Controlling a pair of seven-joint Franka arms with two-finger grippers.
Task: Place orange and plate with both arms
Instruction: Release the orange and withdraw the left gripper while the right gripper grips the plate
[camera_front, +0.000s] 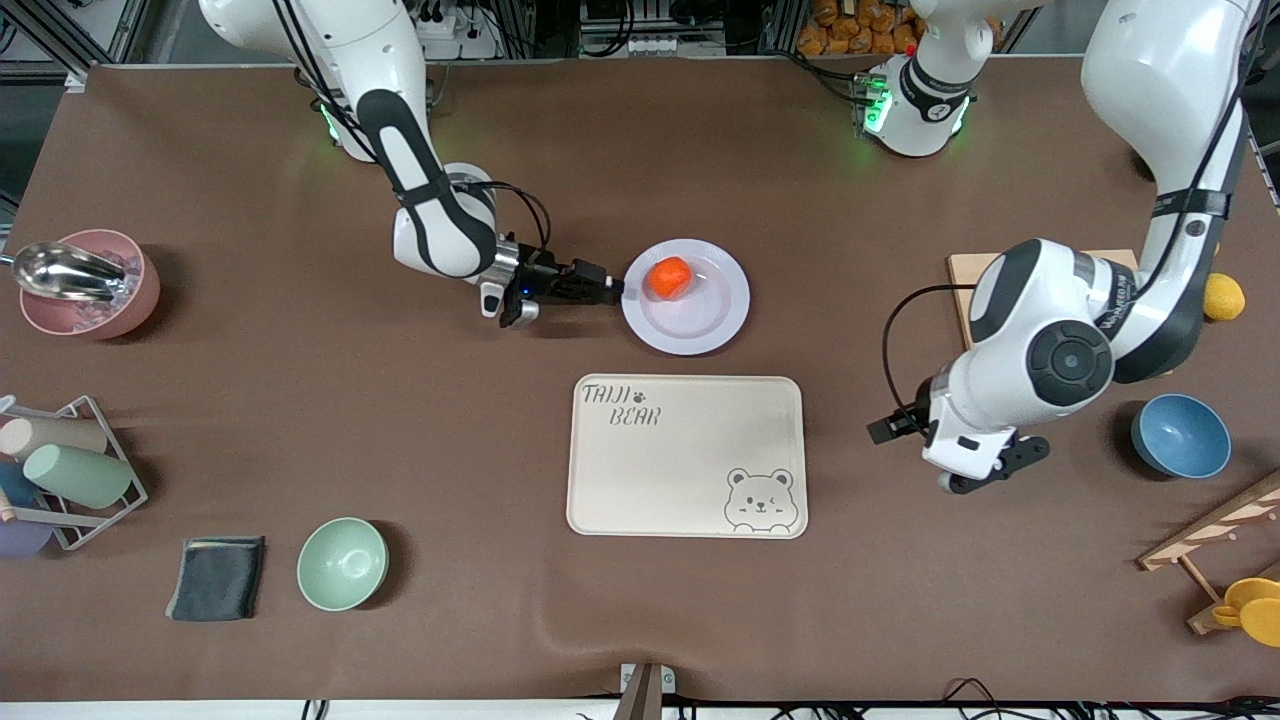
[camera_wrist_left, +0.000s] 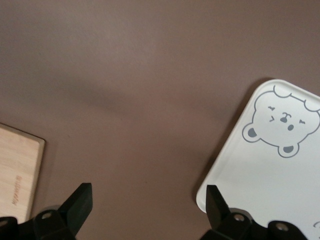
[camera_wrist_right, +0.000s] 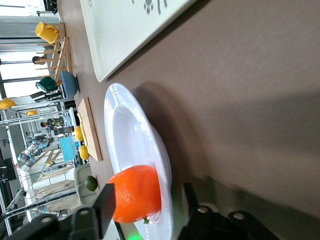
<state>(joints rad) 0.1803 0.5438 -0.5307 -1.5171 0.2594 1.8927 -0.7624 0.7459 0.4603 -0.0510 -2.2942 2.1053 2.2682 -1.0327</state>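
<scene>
The orange (camera_front: 669, 277) lies on the lavender-white plate (camera_front: 700, 322), which rests on the table farther from the front camera than the cream bear tray (camera_front: 685, 455). My right gripper (camera_front: 612, 290) is low at the plate's rim on the side toward the right arm's end, open, its fingers astride the rim. In the right wrist view the orange (camera_wrist_right: 135, 192) shows between the fingers (camera_wrist_right: 106, 200), on the plate (camera_wrist_right: 127, 130). My left gripper (camera_front: 992, 468) is open and empty over bare table between the tray and the blue bowl (camera_front: 1180, 435); it also shows in the left wrist view (camera_wrist_left: 147, 195).
A wooden board (camera_front: 962, 280) and a yellow fruit (camera_front: 1222, 297) lie toward the left arm's end. A mint bowl (camera_front: 342, 563), a dark cloth (camera_front: 217, 577), a cup rack (camera_front: 70, 470) and a pink bowl with a scoop (camera_front: 85, 285) lie toward the right arm's end.
</scene>
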